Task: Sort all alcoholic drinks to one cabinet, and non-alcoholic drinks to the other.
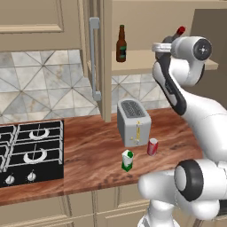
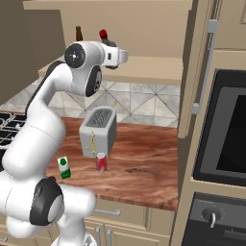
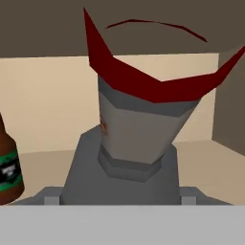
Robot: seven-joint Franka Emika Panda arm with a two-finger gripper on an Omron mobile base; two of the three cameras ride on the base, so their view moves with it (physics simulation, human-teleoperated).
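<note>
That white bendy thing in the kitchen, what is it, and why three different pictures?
It is a robot arm sorting drinks. Two pictures come from cameras behind it, one left and one right; the third is from a camera on its hand. The hand reaches into an open wall cabinet, right up against a grey bottle with a red cap. It grips that bottle. A brown beer bottle stands on the same shelf. On the wooden counter sit a toaster, a red can and a small green carton.

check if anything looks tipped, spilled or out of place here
Only the grey bottle stands out: it is tilted. The beer bottle, carton and soda can stand upright, nothing spilled. The grey bottle is held in the hand.
</note>
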